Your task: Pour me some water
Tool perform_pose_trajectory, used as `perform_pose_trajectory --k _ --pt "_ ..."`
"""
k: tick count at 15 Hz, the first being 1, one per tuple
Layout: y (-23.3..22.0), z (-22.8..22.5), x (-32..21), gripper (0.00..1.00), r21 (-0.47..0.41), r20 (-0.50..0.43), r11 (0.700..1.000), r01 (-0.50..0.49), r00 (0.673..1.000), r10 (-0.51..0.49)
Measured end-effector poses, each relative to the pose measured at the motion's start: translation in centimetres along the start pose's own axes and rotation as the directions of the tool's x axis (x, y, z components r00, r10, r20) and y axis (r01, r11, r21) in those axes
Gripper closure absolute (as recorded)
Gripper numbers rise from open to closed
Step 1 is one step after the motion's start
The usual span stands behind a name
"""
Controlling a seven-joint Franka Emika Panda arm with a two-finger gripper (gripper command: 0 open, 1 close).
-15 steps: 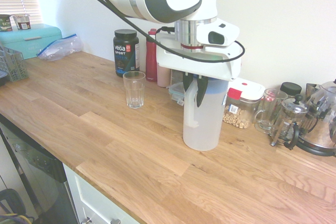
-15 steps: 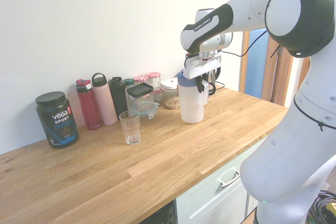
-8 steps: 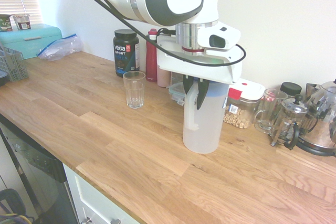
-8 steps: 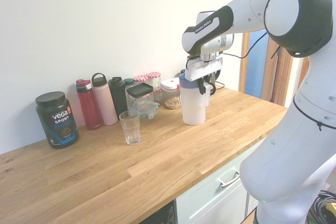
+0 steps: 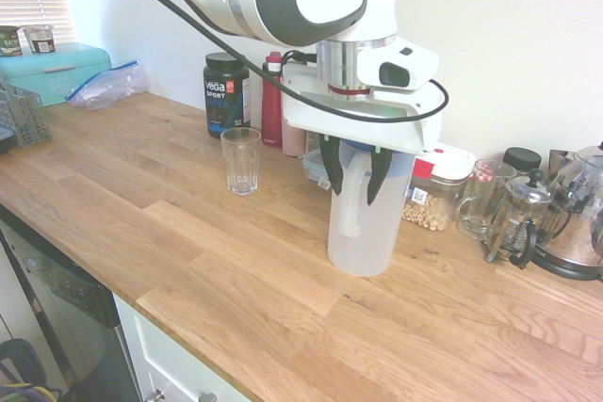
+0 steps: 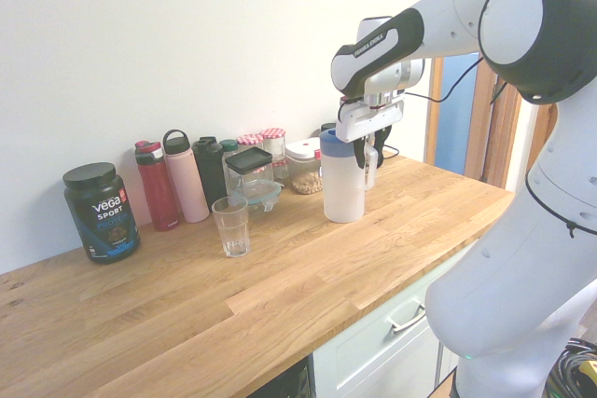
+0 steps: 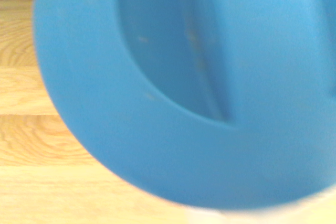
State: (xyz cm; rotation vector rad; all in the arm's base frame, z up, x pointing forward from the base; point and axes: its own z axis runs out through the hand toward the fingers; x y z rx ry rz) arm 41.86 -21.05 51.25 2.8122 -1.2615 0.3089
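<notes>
The pincer (image 5: 355,176) hangs with its fingers apart around the handle of the frosted plastic water jug with a blue lid (image 5: 363,223). The clear drinking glass (image 5: 241,161) stands well off to one side, near a black tub (image 5: 226,93) marked "VEGA SPORT".

The white arm reaches out with its wrist bent straight down, so the gripper (image 5: 355,176) points vertically at the worktop (image 5: 188,251). Its two dark fingers (image 5: 332,165) are spread apart, hanging down.
</notes>
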Motion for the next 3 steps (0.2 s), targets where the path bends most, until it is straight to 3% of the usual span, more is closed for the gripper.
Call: perform_pose_trajectory --k 3 --pt "1.9 -3.2 -1.7 0.00 -0.040 -0.001 0.999 0.012 1.000 -0.012"
